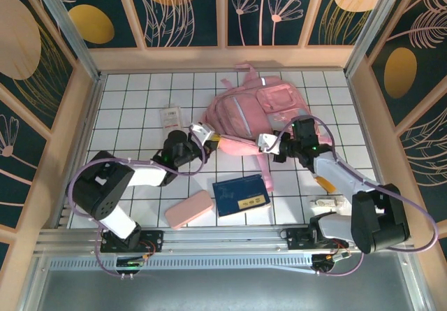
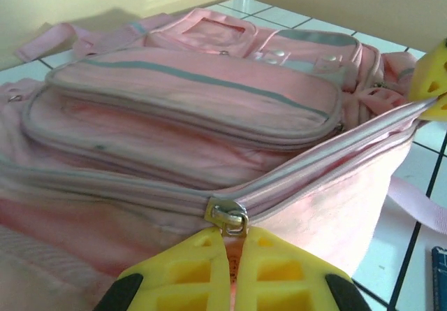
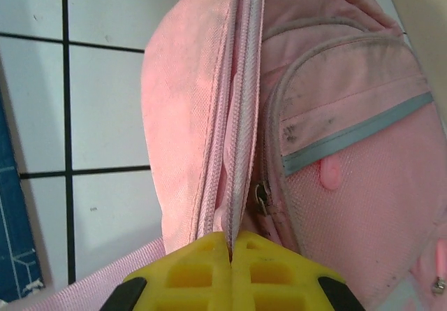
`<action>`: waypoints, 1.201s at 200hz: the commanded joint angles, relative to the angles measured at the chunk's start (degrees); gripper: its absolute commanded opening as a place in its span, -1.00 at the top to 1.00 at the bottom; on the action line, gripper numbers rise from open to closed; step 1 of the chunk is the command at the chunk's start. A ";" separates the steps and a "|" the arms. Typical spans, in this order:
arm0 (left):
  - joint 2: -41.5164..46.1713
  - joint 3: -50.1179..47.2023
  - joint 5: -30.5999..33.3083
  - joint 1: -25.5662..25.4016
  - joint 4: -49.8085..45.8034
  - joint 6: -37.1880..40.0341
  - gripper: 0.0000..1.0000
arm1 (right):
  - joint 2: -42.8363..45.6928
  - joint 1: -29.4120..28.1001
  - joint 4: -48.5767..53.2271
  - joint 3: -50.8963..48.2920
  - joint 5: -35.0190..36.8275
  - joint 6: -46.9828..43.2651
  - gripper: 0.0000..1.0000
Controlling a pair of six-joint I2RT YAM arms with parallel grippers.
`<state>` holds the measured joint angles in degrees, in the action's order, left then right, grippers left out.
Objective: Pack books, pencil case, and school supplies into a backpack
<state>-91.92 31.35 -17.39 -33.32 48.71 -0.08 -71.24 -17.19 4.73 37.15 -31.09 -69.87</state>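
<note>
The pink backpack point(image 1: 269, 105) lies flat at the back centre of the tiled table. At its near left edge my left gripper point(image 1: 209, 138) is shut on the metal zipper pull point(image 2: 235, 220), which sticks out between the yellow fingertips point(image 2: 202, 255). My right gripper point(image 1: 269, 144) pinches the zipper tape point(image 3: 241, 150) of the backpack's near edge, shut on it. The dark-blue book point(image 1: 241, 195) with a yellow label lies in front of the backpack. The pink pencil case point(image 1: 189, 208) rests to the book's left. A clear packet point(image 1: 171, 117) with red print sits left of the backpack.
A tiny whitish item point(image 1: 325, 203) lies near the right arm's base. A pink strap point(image 1: 266, 173) trails from the backpack toward the book. Wooden walls point(image 1: 84, 115) enclose the table on three sides. The metal rail point(image 1: 223, 237) carrying both arm bases runs along the near edge.
</note>
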 commanded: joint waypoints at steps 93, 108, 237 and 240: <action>4.38 7.24 -14.72 8.74 -23.44 7.80 1.00 | 7.02 -5.09 -2.30 -4.72 1.63 7.23 0.16; 5.38 8.03 -18.38 8.73 -28.48 10.92 0.43 | 5.45 -8.55 2.33 -1.24 -1.47 8.34 0.06; -9.20 25.96 -15.04 8.76 -45.40 46.92 0.00 | -23.59 -16.84 3.53 17.53 8.65 13.64 0.40; -9.48 26.17 -15.33 8.73 -45.51 47.15 -0.01 | -23.59 -16.73 3.51 17.35 8.87 13.53 0.44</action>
<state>-97.95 53.89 -30.85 -24.56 7.55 40.25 -94.13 -33.87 7.88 54.00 -26.11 -57.49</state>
